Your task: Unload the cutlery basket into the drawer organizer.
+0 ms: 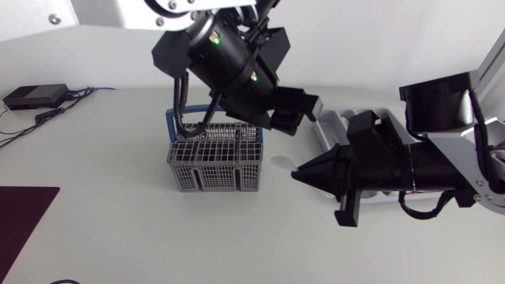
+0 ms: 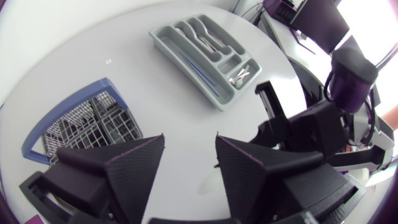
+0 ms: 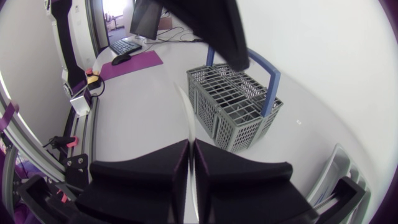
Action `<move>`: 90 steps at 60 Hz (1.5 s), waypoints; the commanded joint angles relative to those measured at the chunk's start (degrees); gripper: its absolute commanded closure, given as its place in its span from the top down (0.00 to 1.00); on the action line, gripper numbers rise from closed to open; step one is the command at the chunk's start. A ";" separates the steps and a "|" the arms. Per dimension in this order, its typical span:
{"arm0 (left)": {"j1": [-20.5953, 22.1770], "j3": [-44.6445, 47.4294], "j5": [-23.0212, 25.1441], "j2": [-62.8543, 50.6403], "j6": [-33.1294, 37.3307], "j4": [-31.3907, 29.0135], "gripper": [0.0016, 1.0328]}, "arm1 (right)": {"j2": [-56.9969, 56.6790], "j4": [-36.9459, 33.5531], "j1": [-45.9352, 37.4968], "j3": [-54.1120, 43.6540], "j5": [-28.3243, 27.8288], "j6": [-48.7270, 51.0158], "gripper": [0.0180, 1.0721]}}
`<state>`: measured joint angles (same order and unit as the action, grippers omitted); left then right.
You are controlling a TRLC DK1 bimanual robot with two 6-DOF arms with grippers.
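I'm clamping a thin utensil (image 3: 185,115) in my right gripper (image 3: 189,144) for the organizer (image 2: 186,71) at 3 o'clock of the basket (image 1: 213,158), left gripper (image 2: 189,146) hanging fingers-apart.

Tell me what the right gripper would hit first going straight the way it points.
Most likely the basket: the right gripper points at its near side. Its height is unclear, so it could pass over.

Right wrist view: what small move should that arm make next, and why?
Probably turn the right gripper toward the drawer organizer. Its jaws are shut on a thin piece of cutlery, held clear of the cutlery basket, and they point toward the basket rather than the organizer.
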<state>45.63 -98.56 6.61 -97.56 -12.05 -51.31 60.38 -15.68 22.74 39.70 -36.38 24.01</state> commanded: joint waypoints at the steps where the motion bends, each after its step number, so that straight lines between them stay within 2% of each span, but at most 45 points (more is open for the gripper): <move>1: -1.77 -2.16 -0.37 0.26 -1.66 0.16 0.89 | -0.97 -2.42 -1.56 0.46 -1.59 3.50 0.06; 10: -3.35 -1.72 -1.25 1.41 -1.48 0.16 0.89 | -1.32 -6.91 -5.78 0.38 -3.87 8.86 0.06; 26: -3.00 0.21 -3.54 3.16 -0.43 0.24 0.89 | -2.02 -14.38 -8.59 1.69 -5.28 16.42 0.06; 29: -2.91 1.53 -4.77 3.95 0.28 0.33 0.89 | -0.61 -17.54 -11.40 3.01 -6.07 20.29 0.06; 36: -1.86 5.58 -11.27 5.80 2.91 1.83 0.89 | 4.04 -26.07 -19.58 6.53 -7.92 31.98 0.06; 46: -0.01 11.64 -18.65 8.44 6.08 4.46 0.92 | 15.65 -40.22 -31.97 14.17 -8.53 51.84 0.06; 53: 0.52 14.01 -20.76 9.58 7.57 5.69 0.93 | 22.50 -47.42 -38.39 19.54 -7.48 61.95 0.06; 61: -0.27 16.12 -20.94 11.07 8.54 6.92 0.93 | 29.71 -52.17 -44.36 25.25 -5.02 69.59 0.06; 74: -1.68 19.11 -20.94 12.74 9.51 8.51 0.93 | 40.61 -54.54 -50.08 32.63 0.43 76.71 0.06; 90: -2.56 22.36 -20.94 13.89 10.38 11.58 0.93 | 51.15 -53.14 -53.77 40.10 6.85 80.49 0.06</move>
<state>43.48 -77.91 -14.04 -84.82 -2.70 -40.36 108.55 -68.95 -30.44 77.67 -30.79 101.27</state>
